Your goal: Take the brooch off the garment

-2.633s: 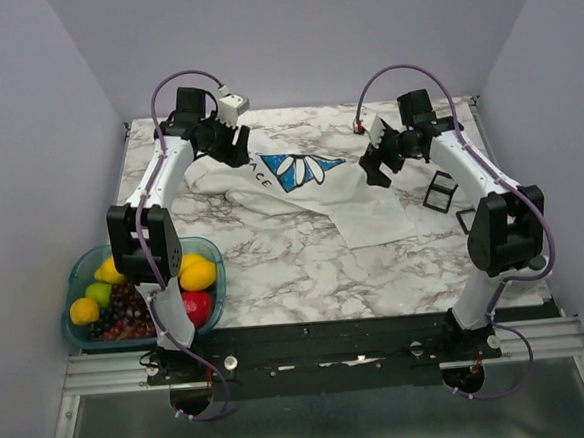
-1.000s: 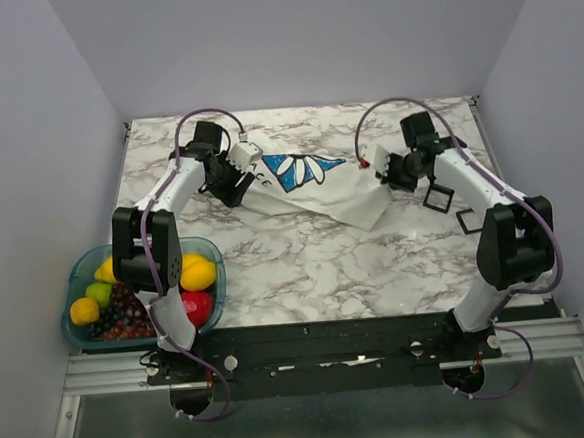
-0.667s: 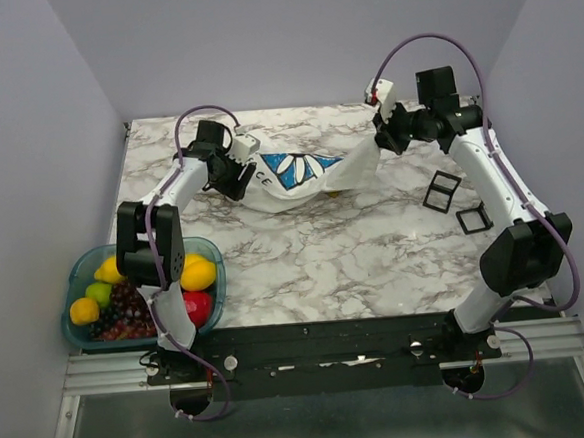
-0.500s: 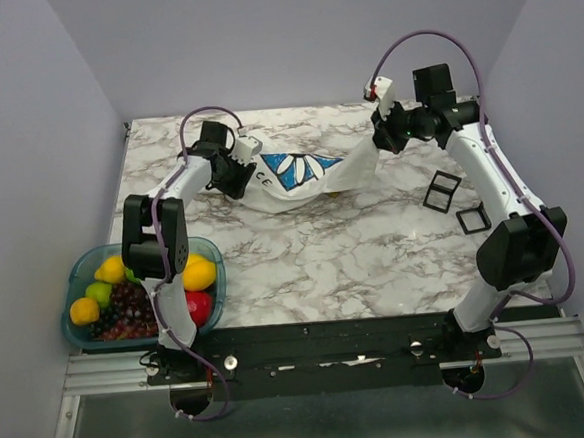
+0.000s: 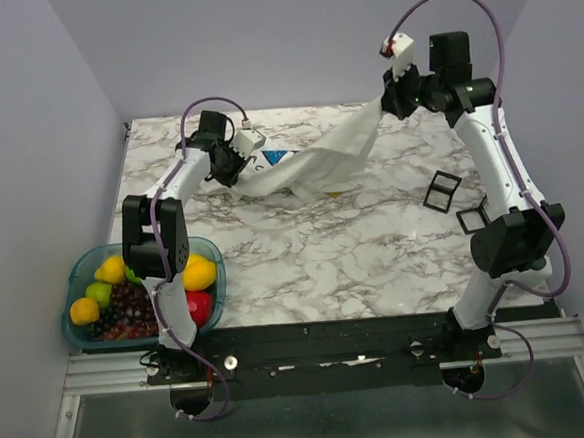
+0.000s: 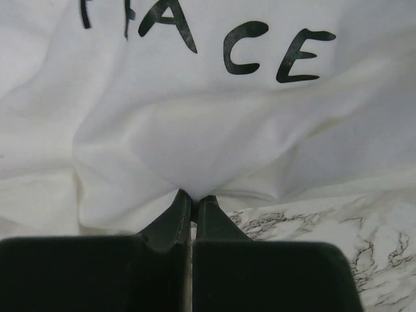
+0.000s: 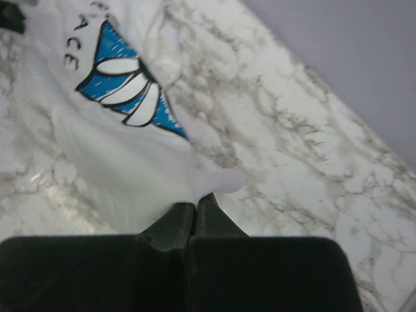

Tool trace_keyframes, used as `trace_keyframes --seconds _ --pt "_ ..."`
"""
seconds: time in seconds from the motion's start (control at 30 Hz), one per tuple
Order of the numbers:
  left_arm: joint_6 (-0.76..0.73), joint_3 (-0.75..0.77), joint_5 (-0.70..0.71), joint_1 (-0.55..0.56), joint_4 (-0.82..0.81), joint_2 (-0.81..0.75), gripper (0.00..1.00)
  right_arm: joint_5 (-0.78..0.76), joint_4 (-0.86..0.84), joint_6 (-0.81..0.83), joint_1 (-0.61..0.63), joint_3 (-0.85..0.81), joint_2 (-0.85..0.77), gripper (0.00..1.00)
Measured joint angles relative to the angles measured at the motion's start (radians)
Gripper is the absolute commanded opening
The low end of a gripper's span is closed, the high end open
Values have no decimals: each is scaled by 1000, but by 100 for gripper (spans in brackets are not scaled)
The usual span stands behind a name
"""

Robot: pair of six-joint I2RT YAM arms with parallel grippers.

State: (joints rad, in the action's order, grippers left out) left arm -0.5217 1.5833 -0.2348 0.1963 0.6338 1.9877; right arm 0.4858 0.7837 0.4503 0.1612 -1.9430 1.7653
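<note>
Black letters (image 6: 229,53) "ACE" on the white garment (image 6: 214,136), letters before them unclear.

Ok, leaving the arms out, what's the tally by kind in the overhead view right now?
white cloth shirt: 1
small black square frames: 2
blue-green plastic tub of fruit: 1
Total: 4

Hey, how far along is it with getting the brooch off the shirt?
Done: the left gripper and the right gripper are each shut on the garment. In hand: the left pinches it near the black lettering and the right holds another part high, so the cloth hangs stretched between them. Left: the brooch itself. No view shows it clearly, and neither gripper holds it.
</note>
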Motion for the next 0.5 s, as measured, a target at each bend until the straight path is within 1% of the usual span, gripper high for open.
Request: trace_keyframes --seconds 0.07,0.17,0.23,0.33,0.43,0.5 --pt "-50 49 14 0 24 -21 0 -38 -35 -56 -34 -95 37 1" --pt "-127 201 21 -1 70 -45 0 -102 -104 -166 -100 -249 95 1" --pt "-169 347 20 2 95 -54 0 -154 -169 -234 -133 -332 118 0" --pt "-217 562 2 3 115 -81 0 -209 -299 -305 -150 -402 117 1" --pt "-256 689 -28 3 115 -133 1 -240 -439 -347 -151 -445 100 1" --pt "-273 710 -43 3 107 -184 2 -255 -502 -358 -148 -472 84 1"
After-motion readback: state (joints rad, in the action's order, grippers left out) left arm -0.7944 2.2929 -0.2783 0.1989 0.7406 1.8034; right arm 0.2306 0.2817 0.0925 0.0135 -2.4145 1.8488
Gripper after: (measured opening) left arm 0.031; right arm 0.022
